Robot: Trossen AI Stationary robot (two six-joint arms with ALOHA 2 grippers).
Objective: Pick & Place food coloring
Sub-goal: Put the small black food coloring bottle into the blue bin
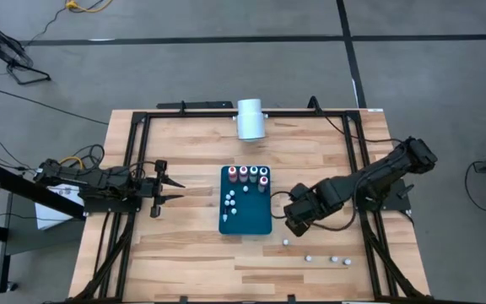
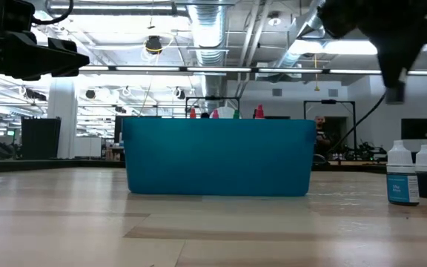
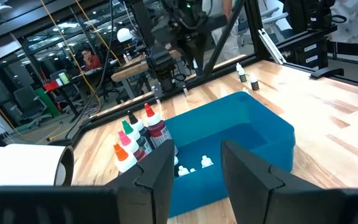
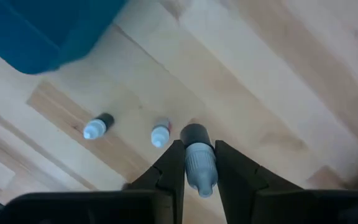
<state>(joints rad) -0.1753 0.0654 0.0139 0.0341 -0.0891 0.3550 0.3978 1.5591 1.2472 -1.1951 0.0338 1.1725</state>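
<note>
The food coloring is a set of tiny bottles. Several with red, green and dark bodies stand in a row at the far end of the teal box (image 1: pixel 245 211), with small whitish ones (image 1: pixel 230 203) on its floor. Several more stand loose on the table at the near right (image 1: pixel 309 256). My right gripper (image 4: pixel 199 163) hangs just right of the box, above the table, shut on one dark-bodied bottle (image 4: pixel 196 135). My left gripper (image 1: pixel 164 190) waits open at the table's left, level, pointing at the box. My right gripper pinches the bottle between its two fingers at the pale cap (image 4: pixel 201 169) and the neck below it. The fingers point down, along the bottle. The bottle hangs upright, cap toward the wrist, dark body toward the fingertips, lifted clear of the table.
A large white cylinder (image 1: pixel 250 118) lies at the table's far edge. Two loose bottles (image 4: pixel 97 126) (image 4: pixel 161 134) stand on the wood below the right gripper, near the box's corner (image 4: pixel 42 37). Black frame rails (image 1: pixel 357 152) run along both sides. People show in the room beyond.
</note>
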